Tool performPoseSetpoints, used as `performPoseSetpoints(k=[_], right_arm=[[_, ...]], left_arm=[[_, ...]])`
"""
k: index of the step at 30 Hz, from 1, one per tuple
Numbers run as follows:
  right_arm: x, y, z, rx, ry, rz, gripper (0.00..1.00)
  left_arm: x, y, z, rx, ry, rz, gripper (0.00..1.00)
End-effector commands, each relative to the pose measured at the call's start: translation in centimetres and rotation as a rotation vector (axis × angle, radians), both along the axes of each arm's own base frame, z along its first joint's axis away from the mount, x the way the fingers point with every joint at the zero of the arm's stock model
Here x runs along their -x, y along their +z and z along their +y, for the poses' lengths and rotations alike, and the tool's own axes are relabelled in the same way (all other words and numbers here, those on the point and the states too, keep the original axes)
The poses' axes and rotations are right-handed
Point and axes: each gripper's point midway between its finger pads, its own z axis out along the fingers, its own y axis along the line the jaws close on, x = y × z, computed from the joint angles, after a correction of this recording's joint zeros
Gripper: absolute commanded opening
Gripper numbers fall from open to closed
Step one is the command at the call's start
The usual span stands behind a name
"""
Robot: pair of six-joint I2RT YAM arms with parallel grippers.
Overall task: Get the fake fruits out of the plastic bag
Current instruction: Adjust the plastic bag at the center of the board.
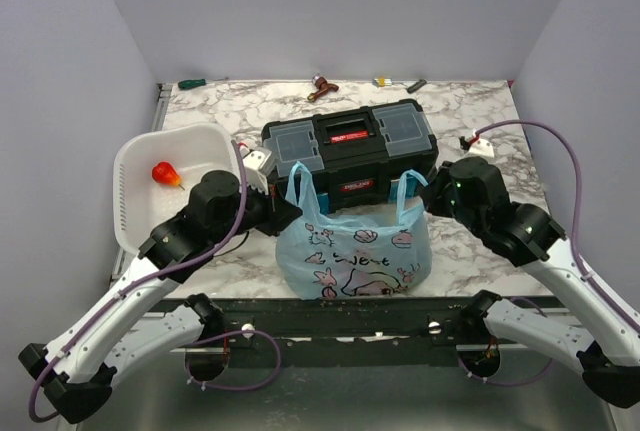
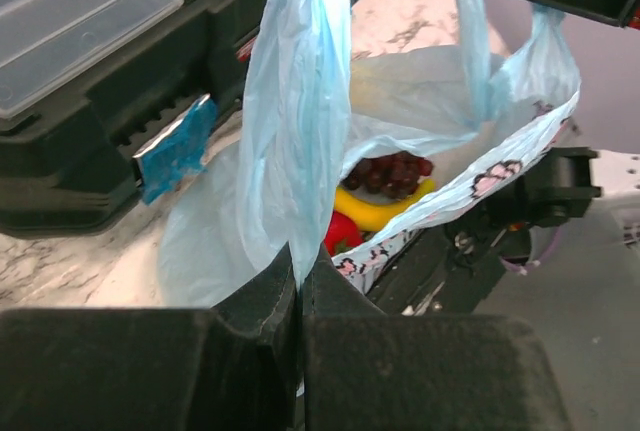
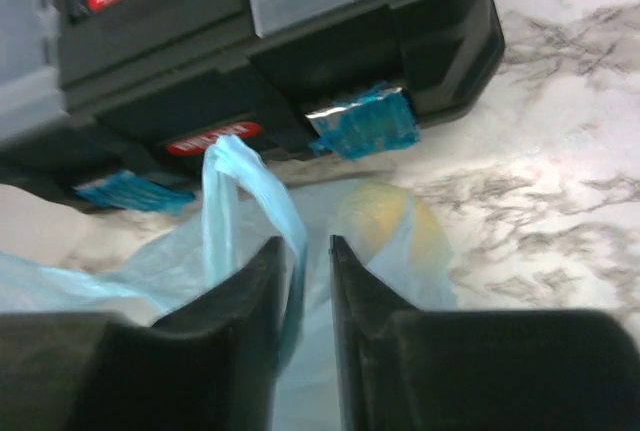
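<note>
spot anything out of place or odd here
A small red fruit lies alone in the white basket, while the other fruits sit in the plastic bag. Blue film looks partly peeled on the toolbox latch.

Lilac-grey walls (image 1: 340, 11) on three sides; white marble-pattern table (image 1: 480, 121); even light.

Count — 1 plastic bag (image 1: 355, 251); inside: 1 grape bunch (image 2: 388, 173), 1 banana (image 2: 372, 214), 1 apple (image 2: 342, 235), 1 yellow-orange fruit (image 3: 385, 219). 1 toolbox (image 1: 350, 141), 1 basket (image 1: 125, 196).
</note>
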Motion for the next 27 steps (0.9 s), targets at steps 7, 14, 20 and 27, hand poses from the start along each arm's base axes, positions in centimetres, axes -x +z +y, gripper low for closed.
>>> performPoseSetpoints(k=[7, 14, 20, 27], right_arm=[[3.2, 1.0, 1.7, 0.042, 0.239, 0.119, 0.94], [6.3, -2.2, 4.0, -0.118, 0.274, 0.311, 1.00], [8.2, -4.5, 4.0, -0.199, 0.256, 0.382, 1.00], [8.6, -4.9, 4.8, -0.246, 0.309, 0.355, 0.81]], left_arm=[[1.8, 1.5, -2.1, 0.183, -0.092, 0.050, 0.00], [2.2, -0.1, -2.4, 0.217, -0.096, 0.107, 0.00], [3.2, -1.2, -2.7, 0.233, -0.138, 0.143, 0.00], [3.2, -1.0, -2.4, 0.215, -0.137, 0.123, 0.00]])
